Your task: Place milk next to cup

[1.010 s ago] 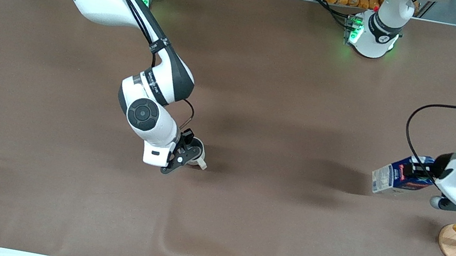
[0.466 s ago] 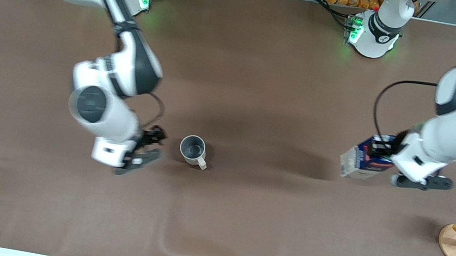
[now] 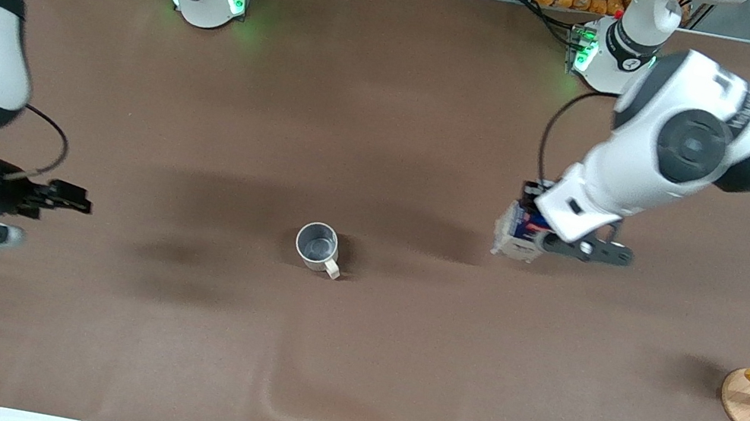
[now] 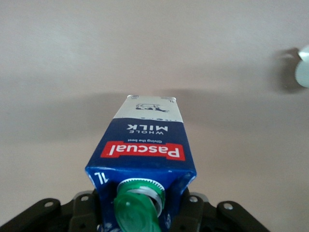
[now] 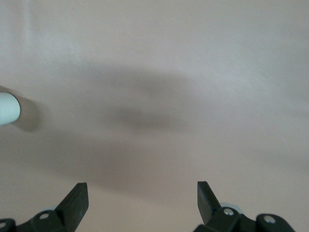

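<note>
Your left gripper point(image 3: 533, 231), clamped on the milk point(image 3: 515, 237), has carried it closer to the cup point(image 3: 317, 244) (right gripper point(image 3: 28, 211), jaws spread, has retreated), so placing comes next.

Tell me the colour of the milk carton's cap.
Green; the cap shows best in the left wrist view.

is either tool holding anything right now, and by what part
The left tool holds the milk by its capped top end over the table; the right tool is open and empty.
</note>
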Motion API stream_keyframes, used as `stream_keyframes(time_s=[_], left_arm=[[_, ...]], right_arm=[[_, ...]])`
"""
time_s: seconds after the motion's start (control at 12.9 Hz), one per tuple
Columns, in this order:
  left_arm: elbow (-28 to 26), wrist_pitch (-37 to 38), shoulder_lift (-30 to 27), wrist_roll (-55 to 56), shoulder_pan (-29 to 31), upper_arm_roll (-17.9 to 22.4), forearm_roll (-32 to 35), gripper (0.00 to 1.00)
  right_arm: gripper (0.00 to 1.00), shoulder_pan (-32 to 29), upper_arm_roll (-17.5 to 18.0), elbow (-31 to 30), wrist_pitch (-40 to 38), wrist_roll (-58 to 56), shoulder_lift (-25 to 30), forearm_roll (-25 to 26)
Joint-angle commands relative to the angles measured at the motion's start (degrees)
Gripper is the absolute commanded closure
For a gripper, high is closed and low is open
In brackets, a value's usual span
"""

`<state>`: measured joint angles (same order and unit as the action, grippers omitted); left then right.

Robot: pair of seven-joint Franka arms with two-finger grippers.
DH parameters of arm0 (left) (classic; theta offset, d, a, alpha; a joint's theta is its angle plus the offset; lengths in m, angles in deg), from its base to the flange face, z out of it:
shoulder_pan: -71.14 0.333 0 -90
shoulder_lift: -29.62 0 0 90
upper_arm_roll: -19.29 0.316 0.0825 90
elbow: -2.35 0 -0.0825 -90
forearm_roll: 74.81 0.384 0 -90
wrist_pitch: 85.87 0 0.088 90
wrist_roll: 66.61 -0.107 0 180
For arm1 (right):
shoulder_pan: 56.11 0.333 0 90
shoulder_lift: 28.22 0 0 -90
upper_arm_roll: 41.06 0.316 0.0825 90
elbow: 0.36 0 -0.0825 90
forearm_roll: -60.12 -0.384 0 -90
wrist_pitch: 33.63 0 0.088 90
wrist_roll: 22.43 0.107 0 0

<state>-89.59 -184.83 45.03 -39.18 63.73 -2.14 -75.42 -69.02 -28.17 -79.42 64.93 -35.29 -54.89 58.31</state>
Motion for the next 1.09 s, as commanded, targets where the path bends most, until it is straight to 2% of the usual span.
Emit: stream_keyframes(time_s=[0.0, 0.16, 0.23, 0.62, 0.78, 0.85, 0.93, 1.01], left_arm=[[6.39, 0.08, 6.96, 12.25, -10.47, 0.51, 0.35, 0.43], [12.72, -0.09, 12.60, 18.59, -14.02, 0.69, 0.35, 0.43], [14.14, -1.57, 13.93, 20.36, -15.68, 0.78, 0.35, 0.43], [15.03, -14.40, 18.67, 30.91, -23.50, 0.95, 0.35, 0.43], [18.52, -15.91, 22.10, 32.07, -28.59, 4.01, 0.35, 0.43], [20.03, -15.91, 23.42, 31.98, -31.93, 7.34, 0.26, 0.43], [20.13, -15.91, 24.13, 31.90, -34.31, 9.54, 0.17, 0.43], [20.04, -15.83, 24.14, 31.89, -35.03, 10.09, 0.26, 0.43]], right_arm=[[0.00, -4.04, 1.26, -2.77, -3.27, 0.73, 4.51, 0.23], [0.00, -5.72, 1.08, -2.77, -5.12, -1.71, 6.27, 0.49], [0.00, -6.94, 1.08, -2.77, -6.08, -2.95, 6.80, 1.62], [0.00, -9.33, 1.00, -2.94, -7.59, -3.57, 7.07, 2.95], [0.00, -10.55, 0.91, -3.12, -8.20, -4.36, 7.07, 2.95], [0.00, -10.99, 0.91, -3.21, -8.12, -4.89, 6.98, 3.04], [0.00, -11.17, 0.91, -3.12, -8.11, -4.98, 6.80, 2.95], [0.00, -11.26, 0.91, -3.12, -8.11, -4.98, 6.80, 2.95]])
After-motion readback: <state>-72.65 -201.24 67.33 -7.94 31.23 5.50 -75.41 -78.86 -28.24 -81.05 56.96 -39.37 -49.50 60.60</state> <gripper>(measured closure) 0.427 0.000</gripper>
